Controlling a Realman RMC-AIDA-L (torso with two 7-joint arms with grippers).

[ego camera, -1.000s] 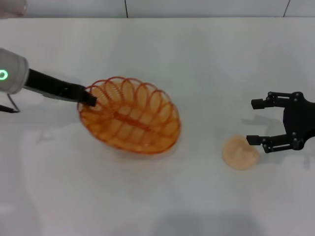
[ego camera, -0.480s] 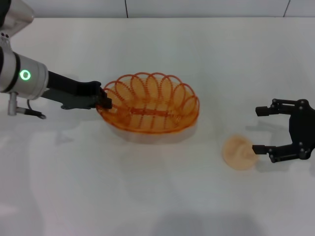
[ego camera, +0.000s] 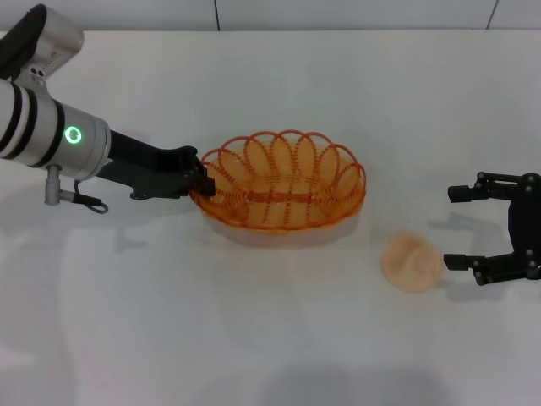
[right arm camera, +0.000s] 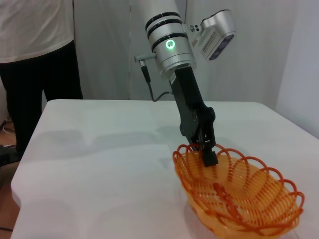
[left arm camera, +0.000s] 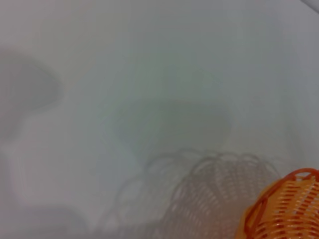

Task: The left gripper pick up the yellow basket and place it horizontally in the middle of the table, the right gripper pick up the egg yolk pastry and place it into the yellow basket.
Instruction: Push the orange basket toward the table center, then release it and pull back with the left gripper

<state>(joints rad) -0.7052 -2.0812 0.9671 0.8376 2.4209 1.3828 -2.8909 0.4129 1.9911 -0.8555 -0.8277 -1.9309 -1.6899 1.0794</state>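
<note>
The yellow basket (ego camera: 281, 179) lay lengthwise across the middle of the table (ego camera: 270, 338), its long axis running left to right in the head view. The left gripper (ego camera: 201, 182) was clamped on the scalloped rim at the basket's left end, one finger reaching inside the loops, as the right wrist view showed (right arm camera: 208, 155). Whether the basket rested fully on the table or hung just above it could not be told. The egg yolk pastry (ego camera: 412, 262) sat on the table to the right of the basket, near it but apart. The right gripper (ego camera: 461, 227) hovered beside the pastry on its right side, fingers spread wide and holding nothing, the nearer fingertip (ego camera: 451, 260) well above the pastry's height without touching it.
</note>
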